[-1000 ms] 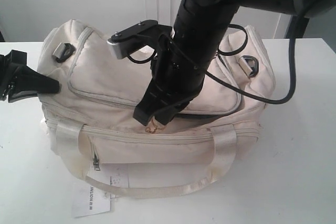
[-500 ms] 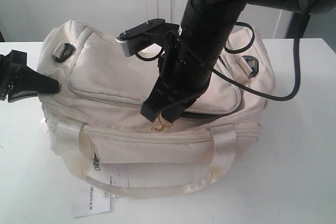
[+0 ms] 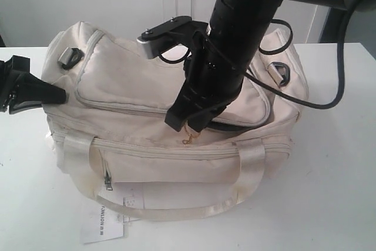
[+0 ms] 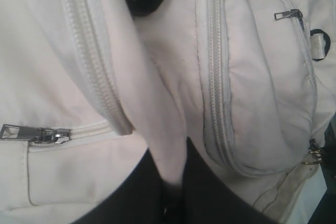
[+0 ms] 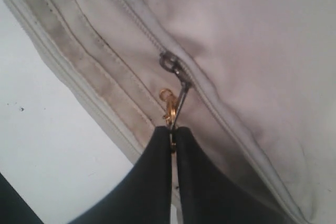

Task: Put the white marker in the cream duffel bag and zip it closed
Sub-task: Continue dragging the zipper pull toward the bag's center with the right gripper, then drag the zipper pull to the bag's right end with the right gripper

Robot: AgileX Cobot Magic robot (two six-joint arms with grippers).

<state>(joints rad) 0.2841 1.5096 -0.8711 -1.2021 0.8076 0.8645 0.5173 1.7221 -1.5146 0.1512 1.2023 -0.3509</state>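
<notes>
**A:** Both busy?
**B:** Yes. See, the right claw [image 5: 171, 132] pinches the tiny zipper tab [image 5: 178, 100]. Then the left claw [image 4: 170, 182] pinches the bag [image 3: 147, 92] by its end. It's soft and floppy, sitting on the table [image 3: 341, 174]. I can't see the marker.

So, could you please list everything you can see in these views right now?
table: one, white, under everything.
cream duffel bag: one, cream, lying in the middle of the table.
handle: one visible, shiny cream, hanging down the bag's front.
strap rings: two, dark, one at each end of the bag's top.
zip pull: one, grey metal with a gold ring, on the zip along the bag's front edge.
other zip pulls: at least two, grey, on other zips of the bag.
paper tag: one, white, on the table by the bag's front.
cable: one, black, looping over the bag's right end.
left claw: black, pinching the bag's fabric.
right claw: black, shut on the zip pull.
</notes>
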